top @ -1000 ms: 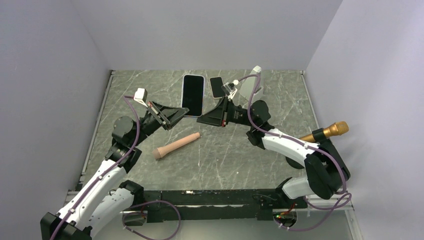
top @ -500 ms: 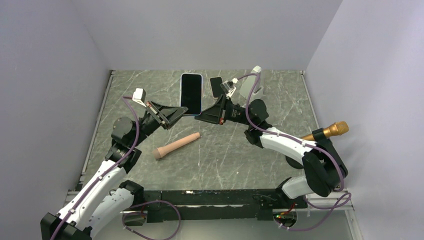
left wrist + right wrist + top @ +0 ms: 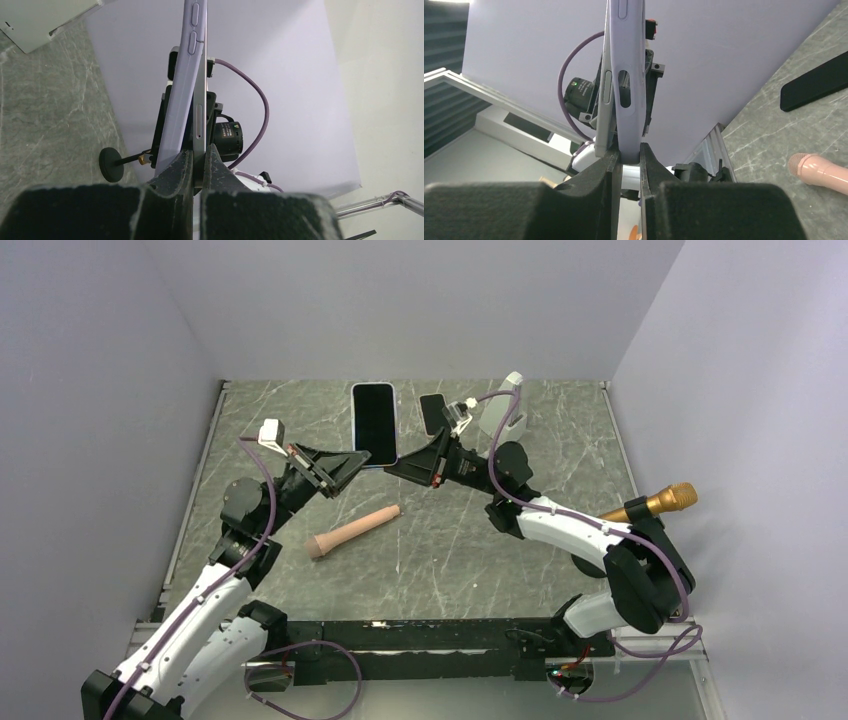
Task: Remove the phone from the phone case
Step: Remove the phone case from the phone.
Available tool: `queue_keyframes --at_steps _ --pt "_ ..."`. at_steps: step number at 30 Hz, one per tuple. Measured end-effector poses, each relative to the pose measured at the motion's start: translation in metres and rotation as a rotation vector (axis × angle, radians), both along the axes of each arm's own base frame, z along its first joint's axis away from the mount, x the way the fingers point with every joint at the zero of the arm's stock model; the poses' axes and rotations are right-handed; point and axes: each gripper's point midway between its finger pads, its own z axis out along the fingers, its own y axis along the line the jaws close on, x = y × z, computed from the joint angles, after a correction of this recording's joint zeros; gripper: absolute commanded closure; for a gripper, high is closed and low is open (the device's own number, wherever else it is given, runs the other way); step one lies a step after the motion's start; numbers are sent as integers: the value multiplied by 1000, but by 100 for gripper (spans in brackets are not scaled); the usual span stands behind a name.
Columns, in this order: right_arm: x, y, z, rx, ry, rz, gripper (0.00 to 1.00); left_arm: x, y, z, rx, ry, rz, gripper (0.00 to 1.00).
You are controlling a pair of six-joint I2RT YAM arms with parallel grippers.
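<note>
A phone with a black screen in a lilac case (image 3: pixel 373 423) is held upright in the air over the middle of the table, between both grippers. My left gripper (image 3: pixel 360 461) grips its lower left edge; in the left wrist view (image 3: pixel 198 161) the fingers are shut on the silver phone edge (image 3: pixel 201 125), and the lilac case (image 3: pixel 186 75) stands slightly off it to the left. My right gripper (image 3: pixel 393 469) grips the lower right edge; in the right wrist view (image 3: pixel 628 155) it is shut on the lilac case (image 3: pixel 628 65), with the phone's silver edge (image 3: pixel 604 120) beside it.
A pink microphone-shaped object (image 3: pixel 352 530) lies on the table below the phone. A small black phone (image 3: pixel 432 412) and a white bottle (image 3: pixel 503 408) are at the back. A gold microphone (image 3: pixel 655 503) is at the right edge.
The phone and both grippers have moved left and a little toward the back. The phone's top has tipped slightly to the left.
</note>
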Motion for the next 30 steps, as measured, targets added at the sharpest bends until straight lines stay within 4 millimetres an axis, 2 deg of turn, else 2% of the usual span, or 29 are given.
queue_keyframes --at_steps 5,17,30 --pt "5 3 -4 -21 28 -16 100 1 3 -5 -1 8 19 100" --pt "21 13 4 -12 50 -44 100 6 11 -1 -15 -1 73 100" --pt "27 15 5 -5 62 -76 100 6 10 -4 0 5 75 100"
